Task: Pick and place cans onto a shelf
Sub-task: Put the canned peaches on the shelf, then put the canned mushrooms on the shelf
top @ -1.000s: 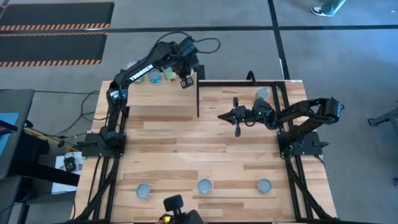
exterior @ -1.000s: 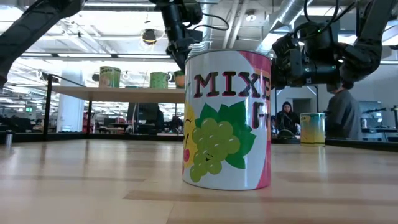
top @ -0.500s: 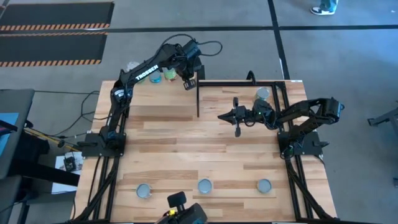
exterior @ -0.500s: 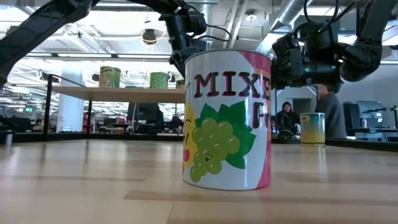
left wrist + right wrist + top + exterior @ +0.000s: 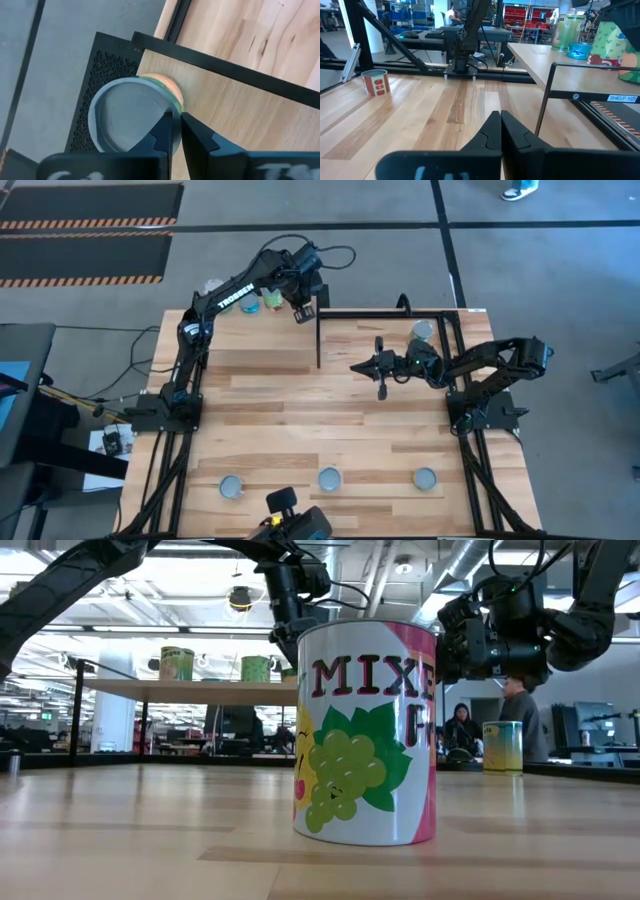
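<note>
The left hand [image 5: 304, 313] is closed and empty, just above a green can [image 5: 131, 119] on the far corner of the shelf [image 5: 255, 330], with three more cans beside it. The right hand [image 5: 381, 367] is closed over the middle of the table [image 5: 300, 430]. Three cans [image 5: 328, 478] stand along the near edge, and one can [image 5: 423, 330] stands by a black frame [image 5: 380, 315] at the far right.

Eight cans show from above. Three near cans [image 5: 329, 477] stand in a row along the near edge of the one table [image 5: 300, 420]. One far-right can [image 5: 423, 330] stands alone. Four shelf cans [image 5: 248, 304] sit on the single shelf [image 5: 255, 330], far left. There are two arms [image 5: 225, 298].
</note>
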`<state>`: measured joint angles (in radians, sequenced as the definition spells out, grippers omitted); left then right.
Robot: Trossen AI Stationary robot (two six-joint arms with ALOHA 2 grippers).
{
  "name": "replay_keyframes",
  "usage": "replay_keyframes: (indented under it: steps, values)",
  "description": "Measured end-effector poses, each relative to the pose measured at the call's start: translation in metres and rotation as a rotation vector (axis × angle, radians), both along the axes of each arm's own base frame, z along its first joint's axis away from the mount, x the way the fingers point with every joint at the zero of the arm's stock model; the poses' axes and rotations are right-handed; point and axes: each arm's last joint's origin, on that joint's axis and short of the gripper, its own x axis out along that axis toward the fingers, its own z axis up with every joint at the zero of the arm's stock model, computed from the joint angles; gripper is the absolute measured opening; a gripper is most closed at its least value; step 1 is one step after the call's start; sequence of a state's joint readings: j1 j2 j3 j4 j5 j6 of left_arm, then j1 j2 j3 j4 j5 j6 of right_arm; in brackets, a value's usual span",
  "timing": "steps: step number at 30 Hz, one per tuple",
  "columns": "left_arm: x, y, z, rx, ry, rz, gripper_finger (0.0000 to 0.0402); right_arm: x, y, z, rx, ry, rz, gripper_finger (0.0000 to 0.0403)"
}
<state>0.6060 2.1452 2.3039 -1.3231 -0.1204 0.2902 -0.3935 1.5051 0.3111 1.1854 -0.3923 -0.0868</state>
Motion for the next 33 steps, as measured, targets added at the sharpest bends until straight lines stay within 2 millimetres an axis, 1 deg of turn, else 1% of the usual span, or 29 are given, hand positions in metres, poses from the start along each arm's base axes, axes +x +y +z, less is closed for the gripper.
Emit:
replay_keyframes:
  steps: [4,13,19,23,26,29,33]
  values:
    - [0.0,0.0,0.0,0.0,-0.001,0.003,0.0026,0.0,0.0,0.0,0.0,0.0,0.0,0.0008]
    - [-0.001,0.001,0.0,0.034,0.025,0.024,0.0074,0.0,0.0,0.0,0.0,0.0,0.0,0.0008]
    - [-0.001,0.001,0.002,0.037,0.028,0.016,0.0084,0.0,0.0,0.0,0.0,0.0,0.0,0.0008]
    - [-0.002,0.0,0.014,0.066,-0.009,0.011,0.0085,0.0,0.0,0.0,0.0,0.001,0.0,0.0008]
    - [-0.004,-0.005,0.024,0.087,-0.046,-0.002,0.0085,0.0,0.0,0.0,0.001,0.001,0.0,0.0008]
    - [-0.006,-0.015,0.037,0.099,-0.08,-0.027,0.0078,0.0,0.0,0.0,0.001,0.003,0.0,0.0008]
    - [-0.003,-0.032,0.054,0.126,-0.156,-0.082,0.0047,0.0,0.0,0.0,0.001,0.002,0.0,0.0008]
